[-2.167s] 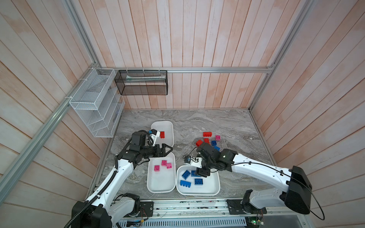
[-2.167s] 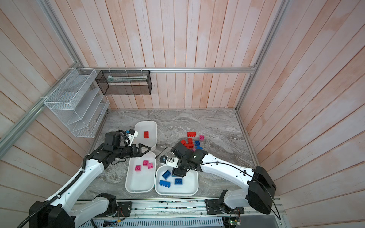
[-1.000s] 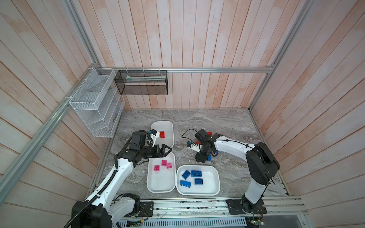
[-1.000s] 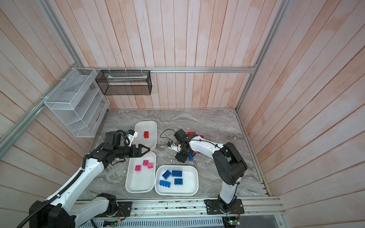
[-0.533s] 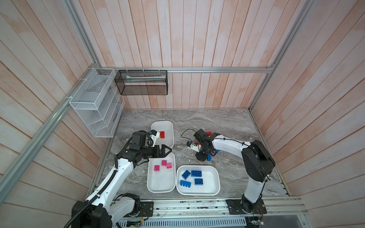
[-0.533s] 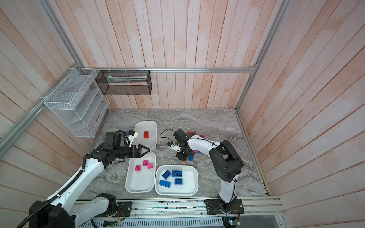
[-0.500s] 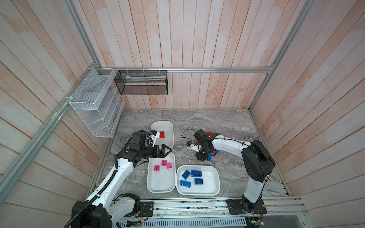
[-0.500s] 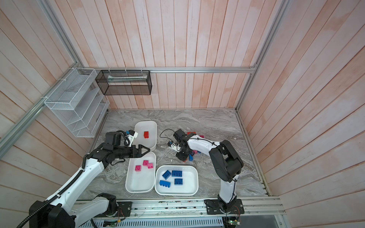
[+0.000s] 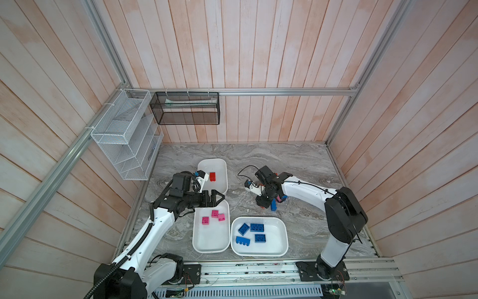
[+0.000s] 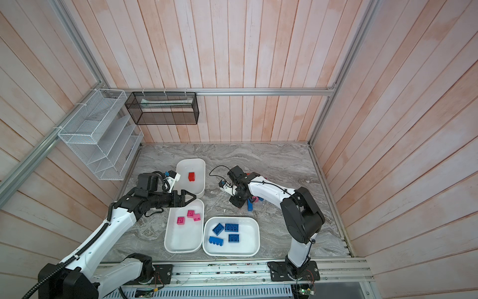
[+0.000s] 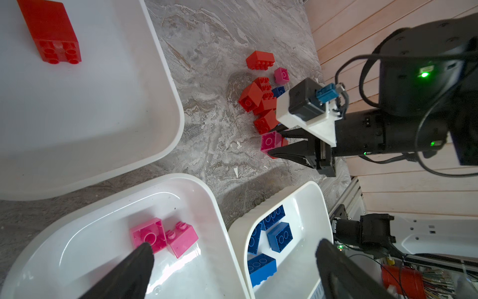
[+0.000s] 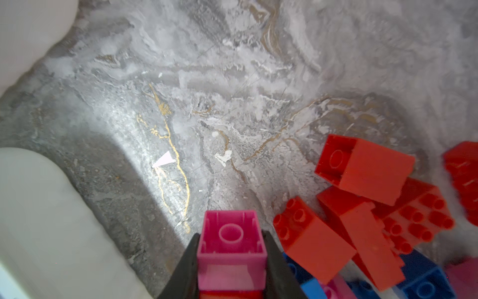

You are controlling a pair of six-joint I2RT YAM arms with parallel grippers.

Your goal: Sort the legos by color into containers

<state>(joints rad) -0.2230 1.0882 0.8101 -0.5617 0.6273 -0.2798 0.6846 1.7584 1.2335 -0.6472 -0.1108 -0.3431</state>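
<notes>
Pink lego [image 12: 232, 242] clamped in right pincer [image 12: 231, 261], lower half hidden; left pincer [image 11: 232, 261] wide, tips cropped

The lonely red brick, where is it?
The oblong red plastic brick lies alone in the far white plastic tub, left of middle in both top views, just beyond the left claw.

I saw pale pinkish wood plank walls [image 9: 258, 51] on three sides, framed by aluminium rails [image 9: 284, 91]. A white wire rack [image 9: 124, 134] hung on the side wall, and a black mesh basket [image 9: 186, 108] hung from the back rail beside it. The tabletop [image 9: 297, 160] was grey marbled stone, evenly lit, with soft shadows.
</notes>
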